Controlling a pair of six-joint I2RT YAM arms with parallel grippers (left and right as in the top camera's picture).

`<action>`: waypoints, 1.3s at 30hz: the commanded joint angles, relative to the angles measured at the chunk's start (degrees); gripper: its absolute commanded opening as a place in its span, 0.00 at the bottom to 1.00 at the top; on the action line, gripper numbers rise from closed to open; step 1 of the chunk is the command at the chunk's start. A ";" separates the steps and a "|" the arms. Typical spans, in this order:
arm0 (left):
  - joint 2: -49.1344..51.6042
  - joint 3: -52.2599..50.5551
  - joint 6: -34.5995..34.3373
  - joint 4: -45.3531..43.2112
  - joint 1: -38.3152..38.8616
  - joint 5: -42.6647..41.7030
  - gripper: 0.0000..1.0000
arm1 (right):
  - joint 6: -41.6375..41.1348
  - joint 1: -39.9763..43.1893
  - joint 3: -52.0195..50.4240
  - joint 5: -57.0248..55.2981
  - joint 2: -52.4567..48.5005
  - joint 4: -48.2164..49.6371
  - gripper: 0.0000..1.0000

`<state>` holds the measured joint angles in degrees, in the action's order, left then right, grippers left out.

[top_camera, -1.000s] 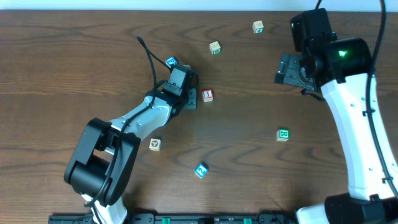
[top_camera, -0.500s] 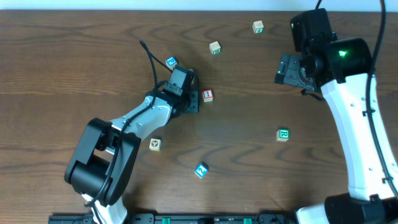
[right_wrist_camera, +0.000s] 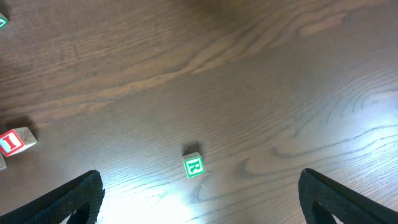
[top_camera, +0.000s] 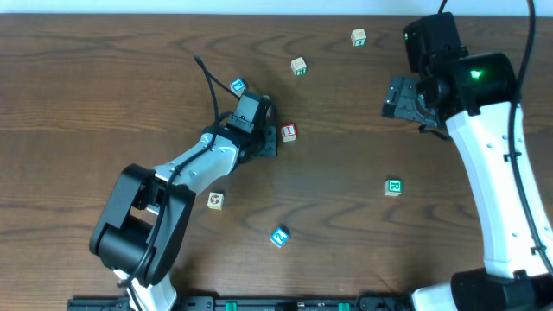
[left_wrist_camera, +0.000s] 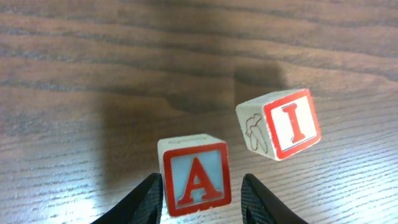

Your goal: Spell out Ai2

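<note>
A block (left_wrist_camera: 195,177) between close-set left fingers (left_wrist_camera: 144,198)

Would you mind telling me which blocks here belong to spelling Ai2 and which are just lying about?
Needed: red A block; red I block; green 2 block.

Lying about: upper blue block; lower blue block; brown-marked block; green-marked block; far green-marked block.

A robotics lab: two arms (top_camera: 484,173) fixed at a wooden table (top_camera: 69,86).
</note>
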<state>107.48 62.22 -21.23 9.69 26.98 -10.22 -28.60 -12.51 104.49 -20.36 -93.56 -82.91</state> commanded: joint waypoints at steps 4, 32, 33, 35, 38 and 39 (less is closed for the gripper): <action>-4.68 0.63 -0.59 3.58 0.04 1.40 0.42 | 0.61 -0.22 -0.26 -0.85 0.70 -0.55 0.99; -0.50 0.50 -2.12 7.78 0.07 16.33 0.30 | 0.61 -0.22 -0.26 -0.83 0.70 -0.72 0.99; -0.44 0.50 -2.14 7.13 0.07 16.06 0.31 | 0.61 -0.22 -0.26 -0.81 0.70 -0.72 0.99; -0.33 0.50 -2.14 6.12 0.04 14.69 0.31 | 0.61 -0.22 -0.26 -0.83 0.70 -0.72 0.99; -0.24 0.50 -2.64 4.59 0.07 13.03 0.30 | 0.61 -0.22 -0.26 -0.83 0.70 -0.72 0.99; -0.24 0.50 -2.84 4.37 0.07 13.05 0.30 | 0.61 -0.22 -0.26 -0.83 0.70 -0.72 0.99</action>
<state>106.41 62.26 -22.90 14.46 27.05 4.10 -28.60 -12.51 104.44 -20.36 -93.56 -83.53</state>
